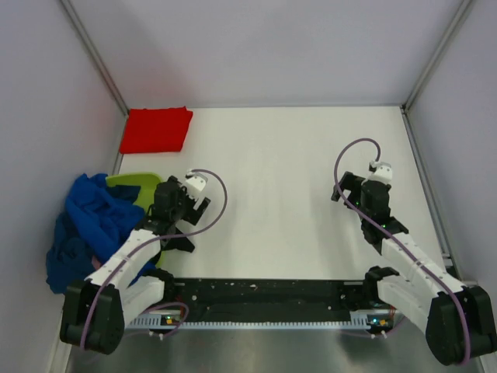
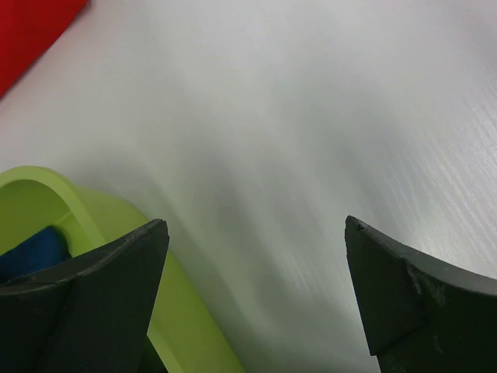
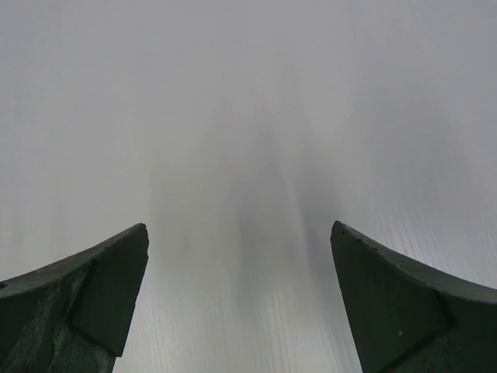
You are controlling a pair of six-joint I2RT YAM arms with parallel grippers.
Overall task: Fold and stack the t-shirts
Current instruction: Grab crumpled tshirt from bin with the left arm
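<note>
A red t-shirt (image 1: 155, 129) lies folded flat at the table's far left corner, and one corner of it shows in the left wrist view (image 2: 31, 31). Royal blue t-shirts (image 1: 85, 225) are heaped in and over the lime green basket (image 1: 132, 183) at the left edge. A bit of that blue cloth (image 2: 31, 252) sits inside the basket rim (image 2: 101, 225). My left gripper (image 1: 177, 194) (image 2: 256, 233) hovers open just right of the basket, nothing between its fingers. Over bare table on the right side, my right gripper (image 1: 359, 186) (image 3: 239, 237) is open and holds nothing.
The white table (image 1: 295, 171) is closed in by pale walls at the back and on both sides. Both arm bases and a black rail (image 1: 264, 299) line the near edge.
</note>
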